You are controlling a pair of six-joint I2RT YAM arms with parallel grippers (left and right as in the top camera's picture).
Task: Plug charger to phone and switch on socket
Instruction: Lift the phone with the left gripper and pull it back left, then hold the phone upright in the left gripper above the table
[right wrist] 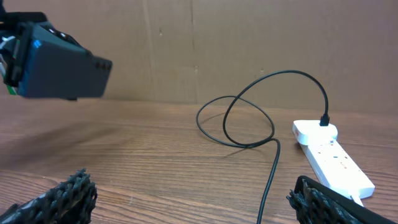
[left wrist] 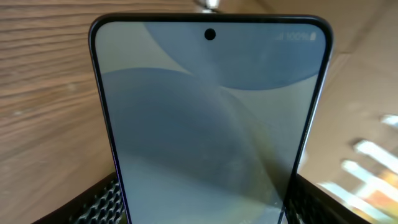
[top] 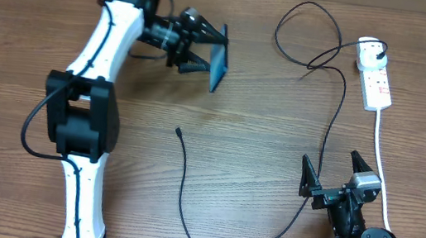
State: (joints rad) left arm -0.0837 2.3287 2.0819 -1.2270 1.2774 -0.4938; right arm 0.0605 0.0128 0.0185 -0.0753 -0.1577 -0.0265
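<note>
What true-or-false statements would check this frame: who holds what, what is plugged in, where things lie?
1. The left hand holds the phone up off the table. True.
2. The connector tip of the charger is plugged into the phone. False: the tip lies on the table, apart from the phone.
3. The right hand is open and holds nothing. True.
4. The socket lies beside the left arm. False: it lies on the table's right side, beyond the right hand.
</note>
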